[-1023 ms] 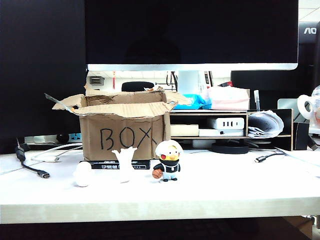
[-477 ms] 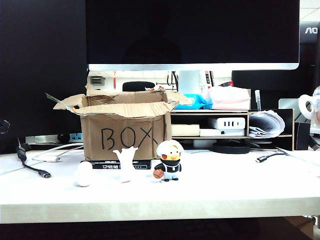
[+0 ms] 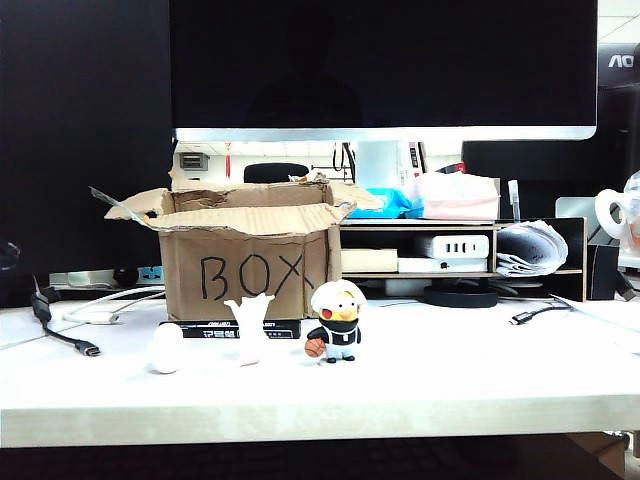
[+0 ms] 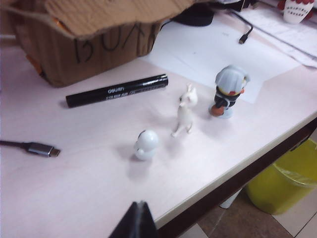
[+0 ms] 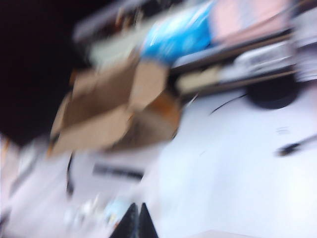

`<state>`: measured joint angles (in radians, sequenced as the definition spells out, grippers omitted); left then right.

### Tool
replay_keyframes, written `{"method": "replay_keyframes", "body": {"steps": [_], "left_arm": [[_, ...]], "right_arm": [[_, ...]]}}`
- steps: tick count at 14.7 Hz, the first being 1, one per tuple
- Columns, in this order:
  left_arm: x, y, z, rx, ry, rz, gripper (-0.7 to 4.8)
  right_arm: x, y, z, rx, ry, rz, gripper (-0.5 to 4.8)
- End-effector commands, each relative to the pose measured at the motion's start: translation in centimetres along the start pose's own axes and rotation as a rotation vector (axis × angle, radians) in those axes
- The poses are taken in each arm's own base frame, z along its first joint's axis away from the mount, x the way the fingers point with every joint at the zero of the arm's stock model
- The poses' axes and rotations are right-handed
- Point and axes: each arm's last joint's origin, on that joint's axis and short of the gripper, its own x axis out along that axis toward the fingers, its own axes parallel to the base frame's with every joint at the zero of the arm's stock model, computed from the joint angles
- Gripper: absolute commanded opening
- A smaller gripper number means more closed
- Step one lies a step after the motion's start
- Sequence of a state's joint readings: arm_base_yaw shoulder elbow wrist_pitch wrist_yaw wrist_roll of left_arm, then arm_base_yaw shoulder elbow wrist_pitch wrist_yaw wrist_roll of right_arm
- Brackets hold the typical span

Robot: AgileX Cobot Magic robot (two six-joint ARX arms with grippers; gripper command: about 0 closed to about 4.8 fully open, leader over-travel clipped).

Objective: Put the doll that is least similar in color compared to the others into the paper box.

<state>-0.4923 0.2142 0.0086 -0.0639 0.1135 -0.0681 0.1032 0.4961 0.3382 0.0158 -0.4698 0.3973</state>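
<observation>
**Waiting on the desk: odd-coloured doll not yet picked**

Standing upright on the pale wooden desk (image 3: 480, 380), the small cartoon doll with yellow face, white helmet, black body and tiny orange ball (image 3: 337, 321) is untouched, just in front of the right corner of the brown corrugated paper box marked "BOX" (image 3: 245, 262). Box flaps ragged, top open; I cannot see inside.

Beside the doll, toward the left: white figure with raised arms (image 3: 249, 327), then plain white egg-shaped figure (image 3: 166, 348). Black marker pen (image 4: 117, 90) lies between figures and box.

Left gripper (image 4: 136, 221): dark fingertips pressed together, closed on nothing, hanging above the desk's near edge, well short of the figures. Right gripper (image 5: 135, 221): tips also together, empty, high over the desk; that view is heavily blurred. Only a small dark bit of the left arm shows in the exterior view, at the left edge.

Progress: nothing done. Reach, grasp, lift and drop into box all remain.

Surroundings: grey USB cable (image 3: 62, 335) at left, large dark monitor (image 3: 385, 65) behind, cluttered shelf (image 3: 450, 250), yellow bin (image 4: 283, 183) below the desk edge.
</observation>
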Motion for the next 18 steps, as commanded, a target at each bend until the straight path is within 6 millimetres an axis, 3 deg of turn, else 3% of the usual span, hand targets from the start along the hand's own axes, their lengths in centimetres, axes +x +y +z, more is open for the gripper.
{"method": "replay_keyframes", "body": {"steps": [1,3,5,6,7,9,10,11,18], "left_arm": [[0.0,0.0,0.1,0.002,-0.013,-0.003,-0.05],[0.0,0.0,0.2,0.003,-0.015,-0.003,-0.05],[0.0,0.0,0.2,0.003,-0.014,-0.003,-0.05],[0.0,0.0,0.2,0.003,-0.014,-0.003,-0.05],[0.0,0.0,0.2,0.003,-0.014,-0.003,-0.05],[0.0,0.0,0.1,0.002,-0.012,-0.003,-0.05],[0.0,0.0,0.1,0.003,-0.012,-0.002,-0.05],[0.0,0.0,0.1,0.002,-0.013,0.014,-0.05],[0.0,0.0,0.1,0.003,-0.012,0.004,-0.05]], "right_arm": [[5.0,0.5,0.9,-0.162,0.220,0.119,-0.06],[10.2,1.3,0.0,-0.257,0.430,0.143,-0.06],[13.9,1.6,-0.8,-0.260,0.543,0.152,-0.04],[15.9,1.8,-1.2,-0.250,0.604,0.157,0.42],[17.9,2.1,-1.6,-0.231,0.690,0.163,2.05],[19.4,2.8,-1.9,-0.245,0.741,0.190,3.23],[19.5,3.2,-1.7,-0.272,0.750,0.197,4.48],[19.6,3.7,-1.9,-0.278,0.752,0.215,4.79],[19.9,3.7,-2.5,-0.347,0.769,0.182,4.79]]}}
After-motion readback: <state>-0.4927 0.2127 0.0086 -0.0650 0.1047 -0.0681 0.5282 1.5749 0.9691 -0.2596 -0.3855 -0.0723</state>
